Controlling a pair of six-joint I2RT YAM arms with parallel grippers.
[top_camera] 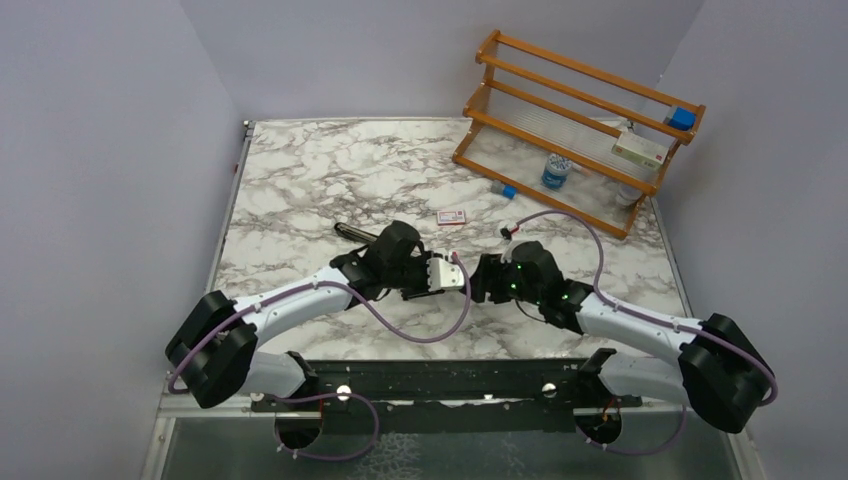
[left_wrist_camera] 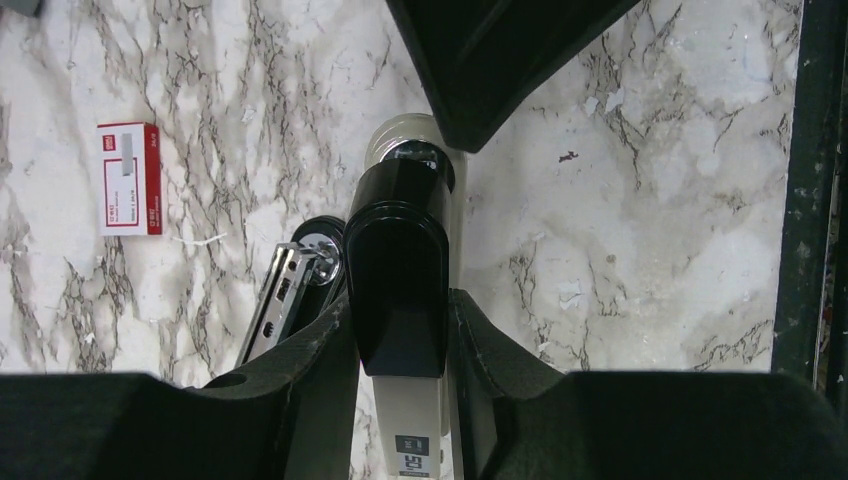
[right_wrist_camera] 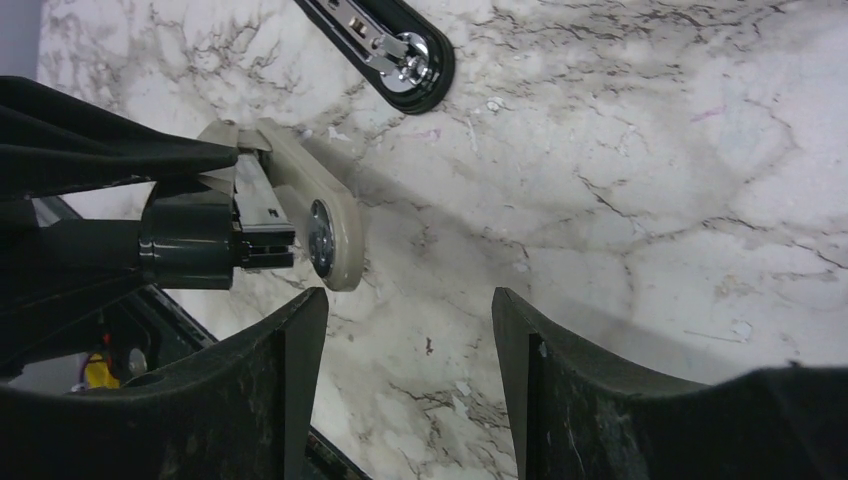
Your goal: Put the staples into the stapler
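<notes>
Both arms, left [top_camera: 290, 298] and right [top_camera: 640, 322], are white tubular links joined by bulky black joint housings. A lilac cable [top_camera: 420, 335] loops along each. Small green lights [top_camera: 515, 283] glow on the right wrist housing. The left hand [left_wrist_camera: 400, 330] and right hand [right_wrist_camera: 408, 300] have matte black, finely textured fingers [right_wrist_camera: 290, 400]. The bases sit on a black rail [top_camera: 440, 385] with silver screws [top_camera: 343, 390].

Stapler [top_camera: 352, 233]: slim, black, opened. Arm with silver channel lies face-up on counter [top_camera: 300, 170], left of centre. Second stapler, cream and black, beside it, clamped in left tool [left_wrist_camera: 400, 300]. Staples [top_camera: 451, 217]: small red box, white label, flat near centre, apart from Stapler.
</notes>
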